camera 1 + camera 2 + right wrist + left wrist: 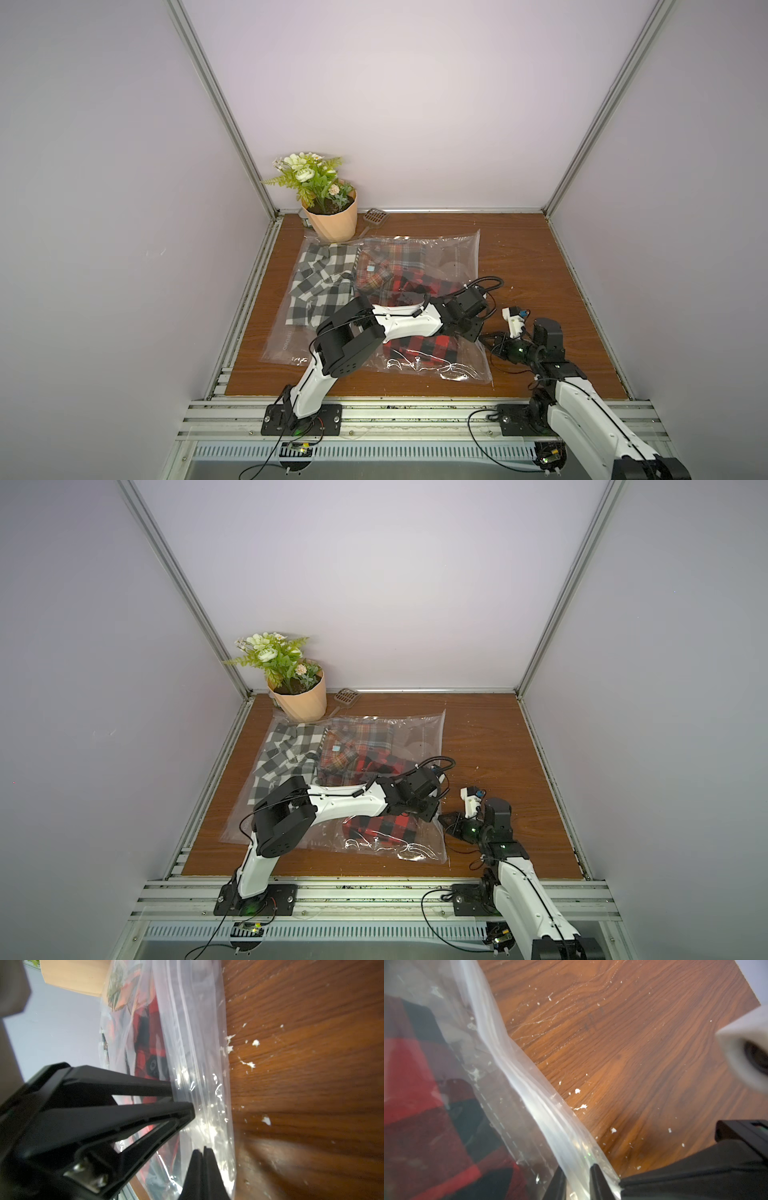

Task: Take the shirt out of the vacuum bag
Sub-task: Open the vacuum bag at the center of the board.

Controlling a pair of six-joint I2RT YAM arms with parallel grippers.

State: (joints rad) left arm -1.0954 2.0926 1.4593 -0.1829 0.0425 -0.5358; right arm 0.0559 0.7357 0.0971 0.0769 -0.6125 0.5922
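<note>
At the left, a black-and-white checked shirt (320, 286) lay under clear plastic. Beside it the vacuum bag (455, 249) lay flat on the table (540, 257) with a red checked shirt (415, 347) inside. At the bag's right zip edge the left hand (577, 1169) stood slightly parted astride the strip, and just right of it the right hand (202, 1150) was clenched on the same edge.

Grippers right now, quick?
Left gripper: open, astride the vacuum bag zip edge.
Right gripper: shut on that same edge.
</note>
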